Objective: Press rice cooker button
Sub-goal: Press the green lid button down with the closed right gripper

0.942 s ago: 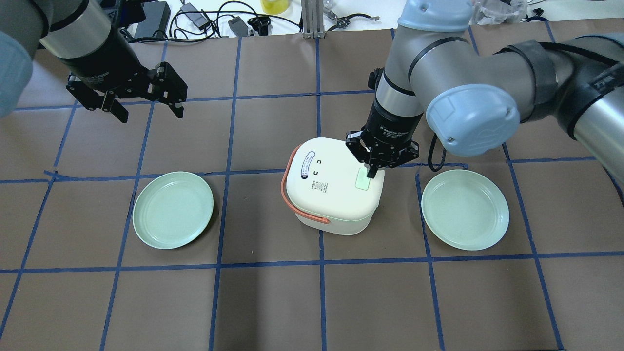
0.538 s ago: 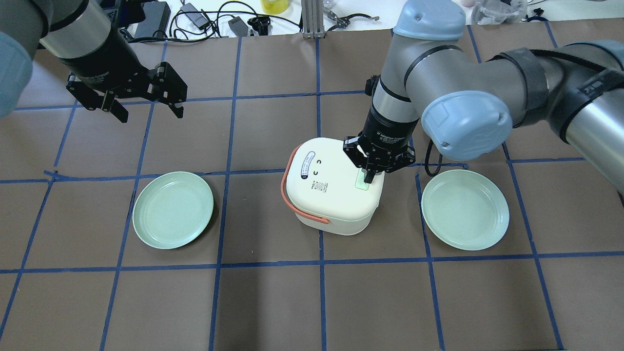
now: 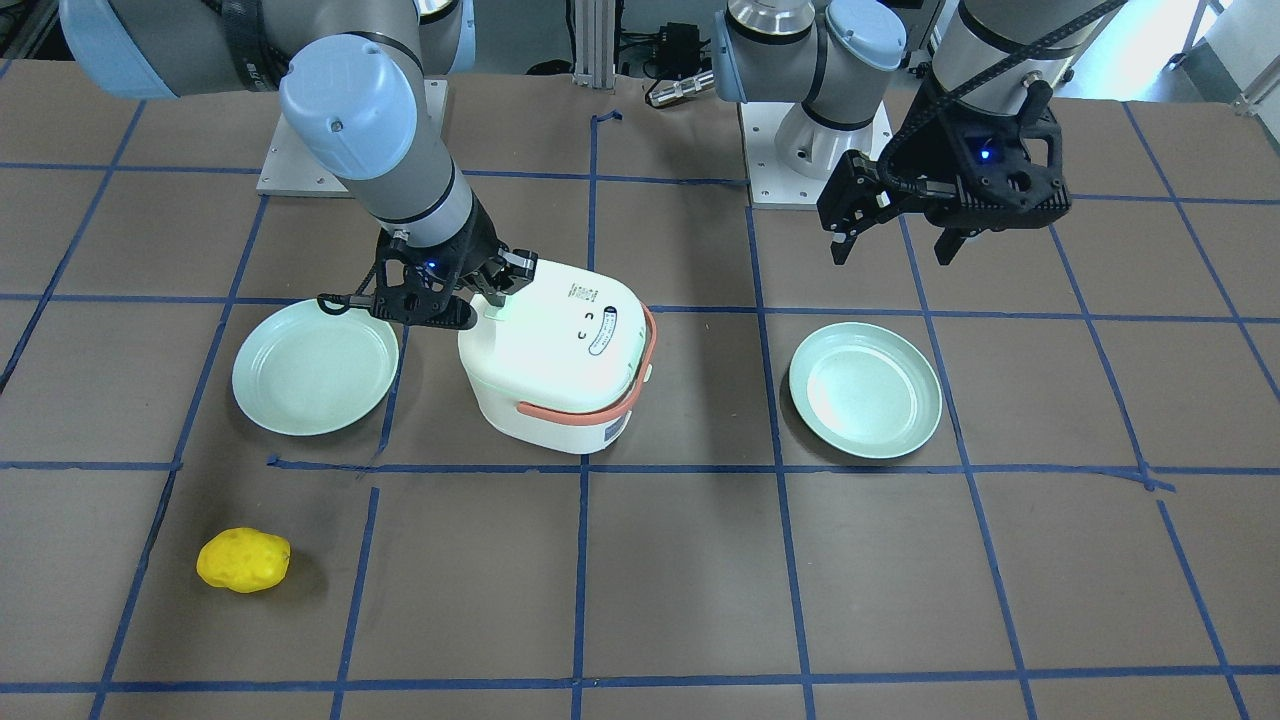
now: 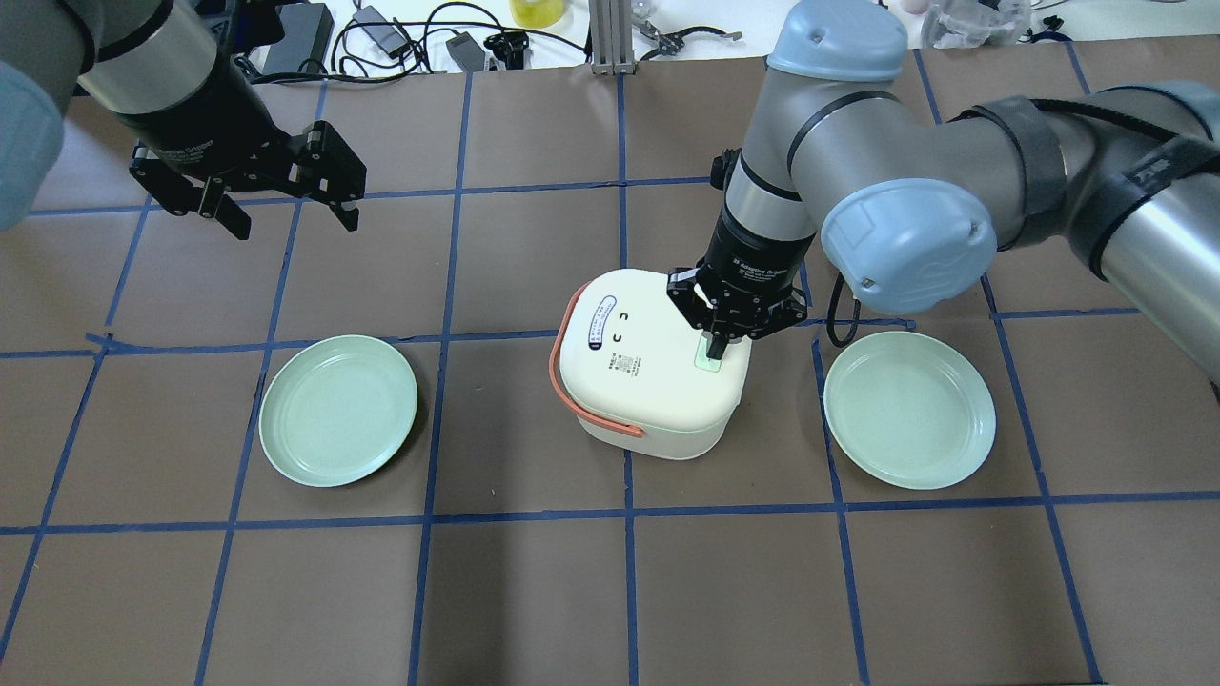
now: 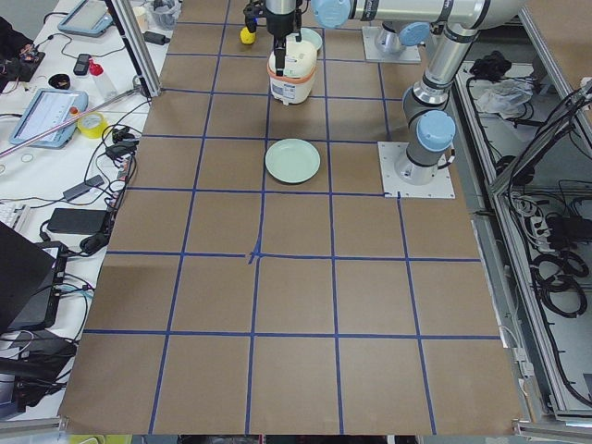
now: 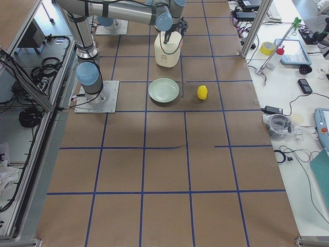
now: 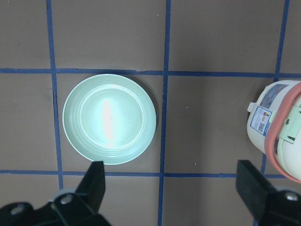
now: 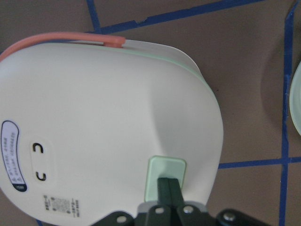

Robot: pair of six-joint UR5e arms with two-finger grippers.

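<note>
From the right wrist we see the right gripper's [image 8: 168,182] clenched fingers touching the rice cooker button [image 8: 165,165]; overhead, the left gripper [image 4: 294,225] hangs released.

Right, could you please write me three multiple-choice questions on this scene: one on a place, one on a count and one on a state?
1. What is the right end effector positioned over?
A. The pale green button on the rice cooker lid
B. A plate
C. The yellow object

2. How many green plates are on the table?
A. One
B. Two
C. Three

3. What state is the left end effector in?
A. Shut on a plate
B. Open, holding nothing
C. Shut on the cooker's handle

Answers:
1. A, because the right wrist view shows its closed tips at the button.
2. B, because one plate lies on each side of the rice cooker.
3. B, because its fingers are spread wide above bare table, with nothing between them.
</note>
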